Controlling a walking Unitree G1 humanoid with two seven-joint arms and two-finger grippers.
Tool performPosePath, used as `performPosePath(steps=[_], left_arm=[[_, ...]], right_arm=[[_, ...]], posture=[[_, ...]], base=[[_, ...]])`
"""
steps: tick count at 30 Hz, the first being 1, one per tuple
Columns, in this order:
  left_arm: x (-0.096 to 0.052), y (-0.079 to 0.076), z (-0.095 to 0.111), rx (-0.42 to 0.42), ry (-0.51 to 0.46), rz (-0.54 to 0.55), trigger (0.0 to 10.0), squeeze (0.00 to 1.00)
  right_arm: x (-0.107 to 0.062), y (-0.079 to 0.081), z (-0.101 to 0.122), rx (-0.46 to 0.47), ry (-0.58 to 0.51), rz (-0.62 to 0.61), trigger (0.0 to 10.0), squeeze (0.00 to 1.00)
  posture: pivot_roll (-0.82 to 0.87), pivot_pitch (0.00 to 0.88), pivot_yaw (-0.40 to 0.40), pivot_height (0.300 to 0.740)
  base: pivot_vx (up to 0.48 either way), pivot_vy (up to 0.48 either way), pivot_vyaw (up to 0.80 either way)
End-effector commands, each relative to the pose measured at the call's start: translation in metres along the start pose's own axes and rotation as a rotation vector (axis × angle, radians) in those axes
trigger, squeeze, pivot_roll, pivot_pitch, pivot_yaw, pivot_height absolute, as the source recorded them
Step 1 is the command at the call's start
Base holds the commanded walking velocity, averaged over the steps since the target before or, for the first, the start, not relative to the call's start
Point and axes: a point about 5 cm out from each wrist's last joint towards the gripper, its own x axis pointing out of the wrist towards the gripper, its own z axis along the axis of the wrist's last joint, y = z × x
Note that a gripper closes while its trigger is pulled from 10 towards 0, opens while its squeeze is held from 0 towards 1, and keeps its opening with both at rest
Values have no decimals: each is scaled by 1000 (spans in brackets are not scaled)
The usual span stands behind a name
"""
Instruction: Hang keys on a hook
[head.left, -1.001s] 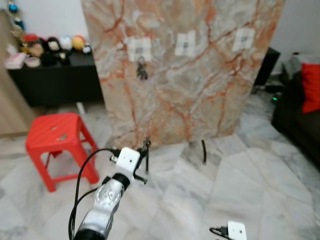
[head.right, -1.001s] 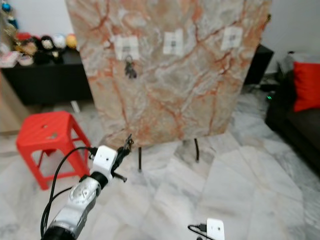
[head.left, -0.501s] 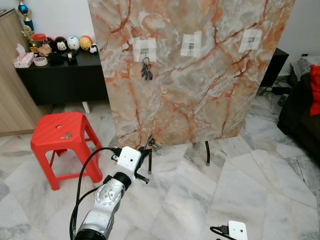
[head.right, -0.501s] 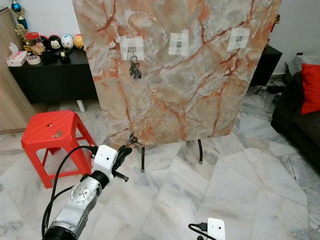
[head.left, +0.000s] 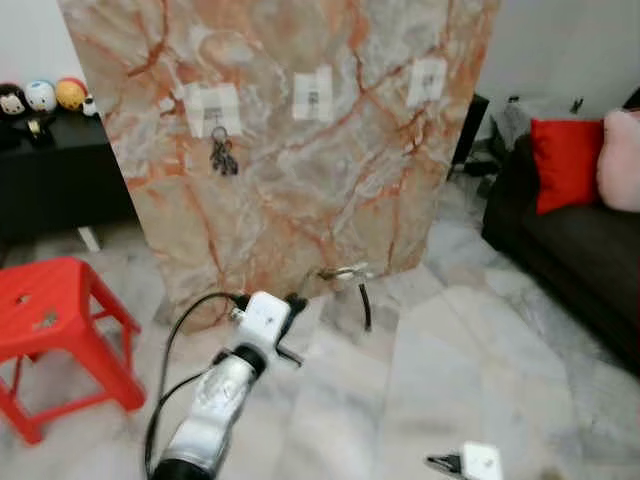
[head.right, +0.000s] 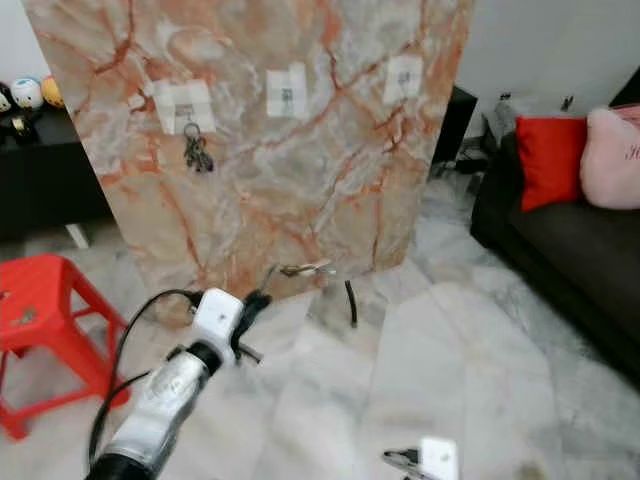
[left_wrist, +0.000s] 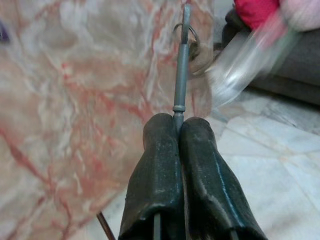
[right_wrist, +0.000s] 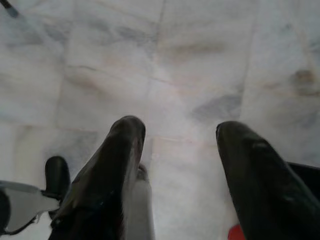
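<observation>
— Keys (head.left: 342, 271), see them? They stick out from the left tool (head.left: 296, 300), pinched between its two black fingers (left_wrist: 165, 165), which are pressed together on a thin grey stem with a ring at its far end. The bunch itself is blurred, so it looks to be swinging.

— And where do they go?

— Up on the marble board (head.left: 300, 150). Three taped patches carry hooks. The left hook (head.left: 212, 103) has a dark bunch (head.left: 221, 157) hanging on it already; the middle hook (head.left: 312, 93) and the right hook (head.left: 428, 80) look bare.

— So the middle one?

— I'd guess so; it's nearest the arm's line. The tool is low, down by the board's foot, well below the hooks. It needs a good lift first, I'd say, then a pause to let the swing die.

— Why wait?

— The ring is small. If the keys sway, the ring may slide past the hook. Better to bring it just above the hook's tip, lower it over, and only then let go.

— The other arm?

— The right tool (right_wrist: 175, 150) hangs over the floor, fingers apart, holding nothing.
</observation>
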Motion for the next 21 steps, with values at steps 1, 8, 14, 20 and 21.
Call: performPosePath(steps=[1,8,14,20,21], left_arm=[[6,-10,8,-10,-34,-29,10000,0],[6,-10,8,-8,-34,-28,10000,0],[8,-9,8,-5,-34,-28,10000,0],[9,-10,9,-1,-36,-34,10000,0],[9,-11,9,-1,-37,-35,10000,0]], right_arm=[[-1,-12,-4,-2,11,-28,10000,0],[-1,-12,-4,1,7,-28,10000,0],[-1,-11,-2,-28,-10,-10,10000,0],[-1,-11,-2,-61,-3,-10,10000,0],[-1,-11,-2,-50,-7,-9,10000,0]], posture=[[30,0,-70,740],[23,0,-67,740],[20,0,-64,740],[21,0,-62,740],[21,0,-62,740]], base=[[334,0,0],[334,0,0],[333,0,0],[336,0,800],[334,0,550]])
